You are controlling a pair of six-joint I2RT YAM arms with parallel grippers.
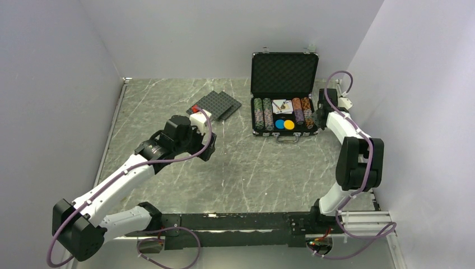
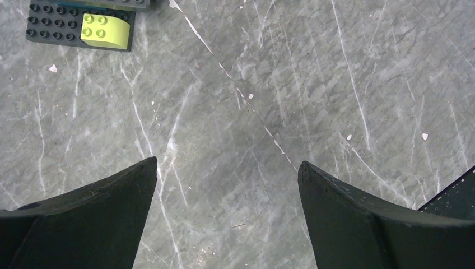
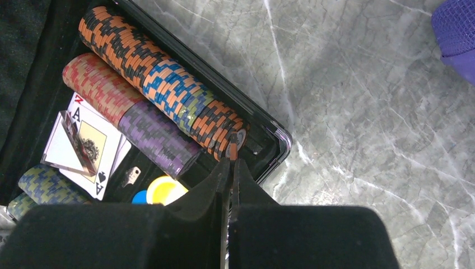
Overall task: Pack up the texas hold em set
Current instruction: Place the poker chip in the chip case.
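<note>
Several chip rows (image 3: pixel 151 67), cards (image 3: pixel 89 147) and two discs (image 1: pixel 289 124) in the open briefcase (image 1: pixel 283 72); right hand (image 3: pixel 231 162) together, left hand (image 2: pixel 227 162) apart.

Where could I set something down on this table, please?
Bare marble lies between case and arm bases, and at the far edge left of the studded plates. Crowded: around the plates and left fingers, and the case's right edge by the right fingers.

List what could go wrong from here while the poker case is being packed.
1. The shut right end effector has its tips at the end of the orange chip row. A push could tip chips out of their slot or over the case rim.
2. The lid stands upright and the cards lie uneven. Closing now might catch them.
</note>
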